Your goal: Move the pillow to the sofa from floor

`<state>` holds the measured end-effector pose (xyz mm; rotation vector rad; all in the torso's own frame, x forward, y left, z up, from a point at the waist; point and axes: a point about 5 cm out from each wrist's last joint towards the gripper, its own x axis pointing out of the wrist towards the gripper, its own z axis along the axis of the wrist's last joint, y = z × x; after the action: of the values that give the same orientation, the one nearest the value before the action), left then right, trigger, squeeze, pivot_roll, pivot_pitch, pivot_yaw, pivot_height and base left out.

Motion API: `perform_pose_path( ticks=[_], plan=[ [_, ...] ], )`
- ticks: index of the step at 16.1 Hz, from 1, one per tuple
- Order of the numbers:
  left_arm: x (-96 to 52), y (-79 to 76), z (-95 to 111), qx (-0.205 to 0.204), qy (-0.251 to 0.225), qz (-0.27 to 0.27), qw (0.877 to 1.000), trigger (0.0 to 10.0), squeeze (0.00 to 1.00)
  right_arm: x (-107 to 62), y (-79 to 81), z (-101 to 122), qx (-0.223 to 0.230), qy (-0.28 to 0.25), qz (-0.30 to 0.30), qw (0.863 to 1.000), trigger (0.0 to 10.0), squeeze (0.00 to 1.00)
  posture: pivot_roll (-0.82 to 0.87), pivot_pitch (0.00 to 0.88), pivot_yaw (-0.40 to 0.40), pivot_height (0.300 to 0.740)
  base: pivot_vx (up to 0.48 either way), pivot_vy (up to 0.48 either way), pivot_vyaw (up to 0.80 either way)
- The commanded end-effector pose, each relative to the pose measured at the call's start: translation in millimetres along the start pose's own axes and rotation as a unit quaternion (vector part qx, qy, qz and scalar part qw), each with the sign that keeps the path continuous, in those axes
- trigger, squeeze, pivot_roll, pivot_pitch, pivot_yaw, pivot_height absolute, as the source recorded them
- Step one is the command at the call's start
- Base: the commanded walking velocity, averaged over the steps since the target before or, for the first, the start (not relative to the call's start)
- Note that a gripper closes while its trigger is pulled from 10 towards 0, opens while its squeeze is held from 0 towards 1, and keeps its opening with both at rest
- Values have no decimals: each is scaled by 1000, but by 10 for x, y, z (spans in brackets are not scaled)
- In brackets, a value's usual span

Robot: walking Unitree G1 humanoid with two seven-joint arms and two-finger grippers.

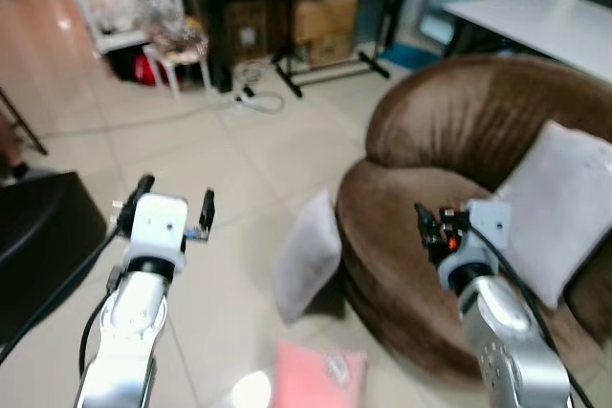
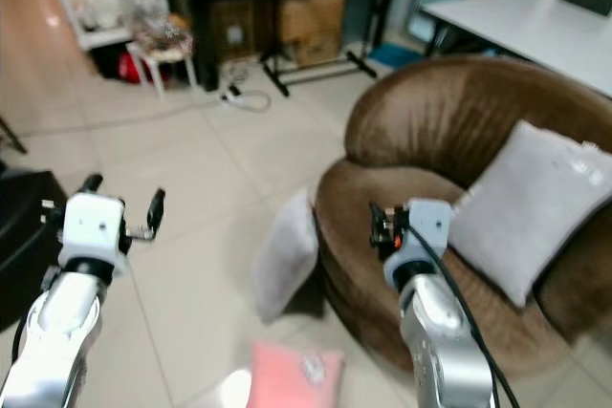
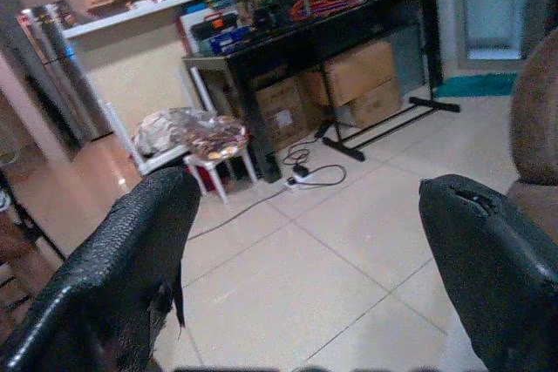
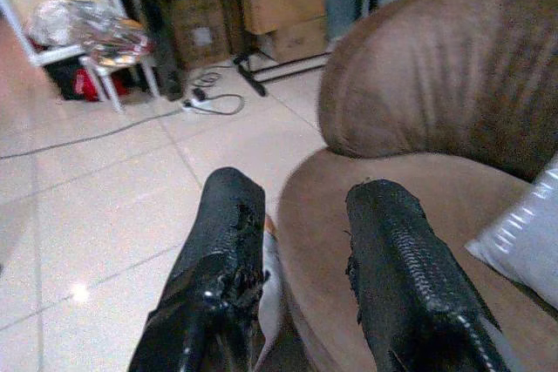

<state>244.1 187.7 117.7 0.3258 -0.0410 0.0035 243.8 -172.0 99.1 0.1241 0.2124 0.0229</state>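
Both my arms reach forward at about chest height. My left gripper (image 1: 175,202) hangs over bare floor tiles (image 1: 229,169), its two black fingers (image 3: 131,259) spread wide with nothing between them. My right gripper (image 4: 305,241) is out over the front edge of the brown sofa (image 1: 449,140), its fingers standing a little apart and holding nothing.

The grey pillow (image 1: 308,253) stands on edge on the floor, leaning against the sofa's front, between my two grippers and lower than both; it is nearer my right one. A second pale cushion (image 1: 559,207) rests against the sofa's back. A pink cushion (image 1: 320,376) lies on the tiles near me. Farther off stand cardboard boxes (image 1: 325,21), a small white stool (image 1: 177,54) and a white table (image 1: 545,26).
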Motion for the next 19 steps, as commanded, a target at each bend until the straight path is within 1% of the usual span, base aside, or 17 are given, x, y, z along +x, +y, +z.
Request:
perform_pose_path(
  ticks=[1,9,13,19],
  plan=[
    [-6,-2,6,-1,1,-1,1000,10000,0,-6,-23,-3,4,8,-1,1000,10000,0,-75,0,-9,740,0,382,0],
    [-49,11,-10,-4,8,8,1000,10000,0,-8,24,4,0,22,31,999,10000,0,-72,0,-27,740,0,382,0],
    [-84,11,-25,-5,12,11,1000,10000,0,-49,-6,-10,-5,29,32,999,10000,0,-75,0,-33,740,0,393,0],
    [-186,9,-67,-7,24,14,1000,10000,0,-185,-86,-44,-51,44,36,997,10000,0,-91,0,-48,740,0,401,0]
  ],
)
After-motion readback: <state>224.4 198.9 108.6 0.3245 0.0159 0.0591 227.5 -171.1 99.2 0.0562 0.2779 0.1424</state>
